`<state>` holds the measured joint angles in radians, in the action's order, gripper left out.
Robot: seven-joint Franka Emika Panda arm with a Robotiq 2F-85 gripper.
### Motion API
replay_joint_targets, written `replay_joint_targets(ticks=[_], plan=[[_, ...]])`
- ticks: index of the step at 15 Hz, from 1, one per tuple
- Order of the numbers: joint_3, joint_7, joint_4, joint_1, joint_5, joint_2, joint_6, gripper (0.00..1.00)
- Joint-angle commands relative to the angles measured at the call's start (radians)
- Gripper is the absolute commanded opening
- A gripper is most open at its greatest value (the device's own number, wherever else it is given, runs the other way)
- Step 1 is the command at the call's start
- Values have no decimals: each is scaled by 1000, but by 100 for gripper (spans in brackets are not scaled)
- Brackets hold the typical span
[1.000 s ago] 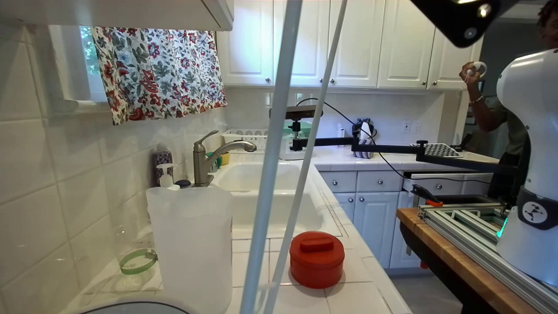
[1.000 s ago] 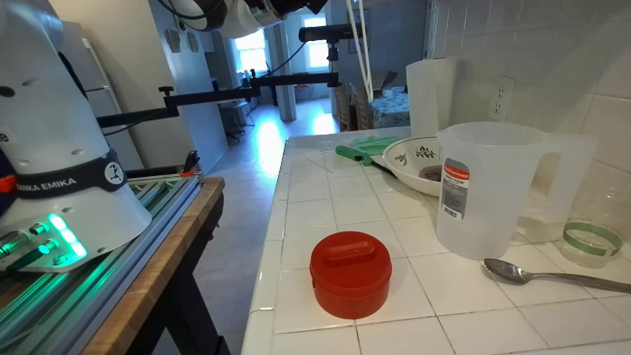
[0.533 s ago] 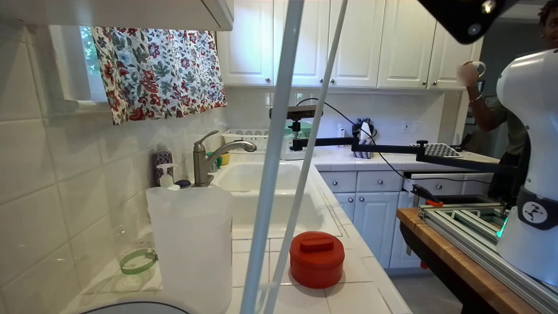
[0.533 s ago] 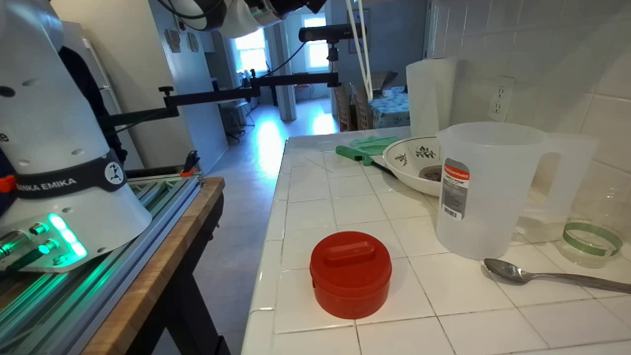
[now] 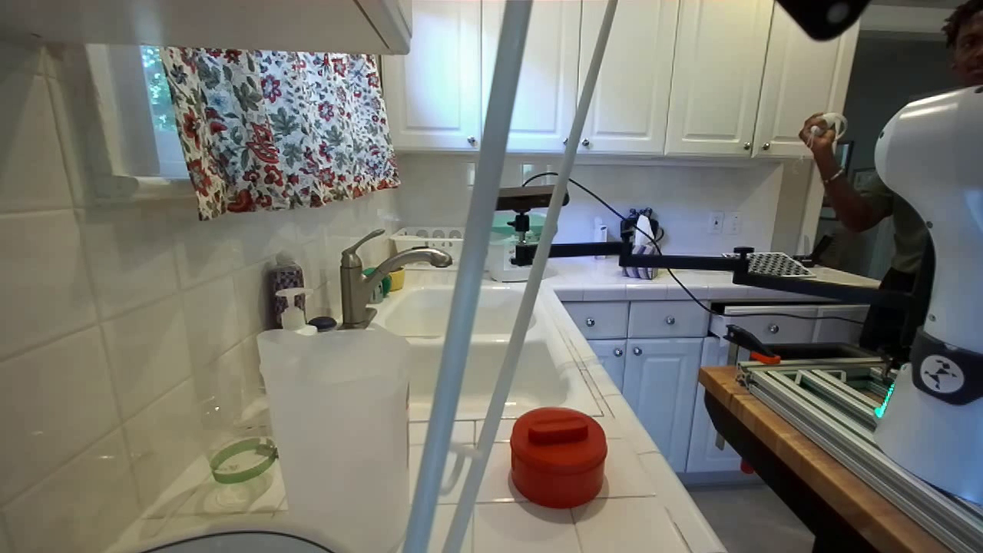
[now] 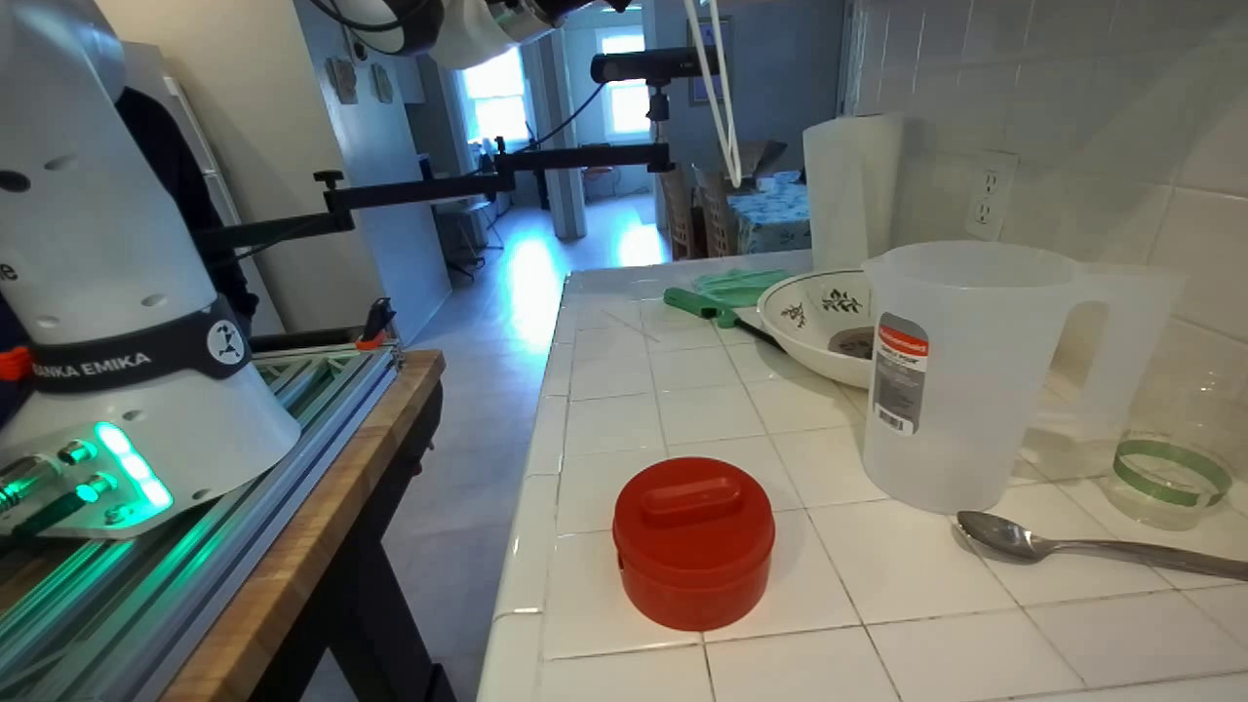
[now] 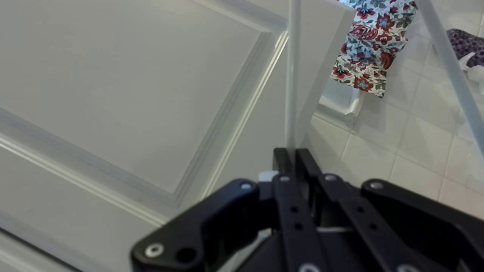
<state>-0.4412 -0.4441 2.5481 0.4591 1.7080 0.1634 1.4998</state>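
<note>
Your robot arm's dark tip (image 5: 823,15) sits higher than half a second ago, closer to the top edge at the upper right of an exterior view, and the bottom bend of the long, smooth white cord (image 6: 733,177) hangs slightly higher too, at the upper centre-right of an exterior view. Your end effector (image 7: 291,153) is pressed together at the lower centre of the wrist view, apparently pinching one strand; so slim a strand would leave hardly any gap. Slack in the loop likely drops under its own weight, giving you near-straight strands in both exterior views. Well below the arm, on the white tiled tabletop (image 6: 624,419), a round red lidded pot (image 6: 694,556) and a translucent plastic pitcher (image 6: 960,390) rest upright, probably steady on their flat bases.
</note>
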Motion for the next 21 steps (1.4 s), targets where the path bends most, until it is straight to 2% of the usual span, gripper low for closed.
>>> replay_joint_targets(ticks=[1,21], plan=[[9,-21,34,5,-3,48,-11,2],[23,-34,55,4,6,65,-5,2]])
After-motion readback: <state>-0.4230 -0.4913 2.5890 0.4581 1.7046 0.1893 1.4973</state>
